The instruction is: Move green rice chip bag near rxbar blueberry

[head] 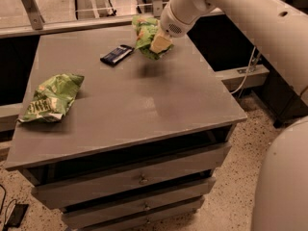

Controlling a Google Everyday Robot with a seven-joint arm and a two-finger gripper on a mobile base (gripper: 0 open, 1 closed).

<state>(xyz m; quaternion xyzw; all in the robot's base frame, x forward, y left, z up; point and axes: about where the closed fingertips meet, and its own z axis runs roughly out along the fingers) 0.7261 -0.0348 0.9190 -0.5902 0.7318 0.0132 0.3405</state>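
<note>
The green rice chip bag (144,35), a crumpled light green pouch, hangs in the air above the back of the grey table (144,105), being let go by my gripper (159,43). The gripper comes in from the upper right on a white arm and is opening at the bag's right side. The rxbar blueberry (117,55), a small flat dark bar, lies on the table just left of that bag and below it. The bag casts a shadow on the table to the right of the bar.
Another green bag with yellowish block lettering (50,97) lies near the table's left edge. The table has drawers (139,177) in front. A white cable and a rail (245,73) run to the right. My white arm fills the right side.
</note>
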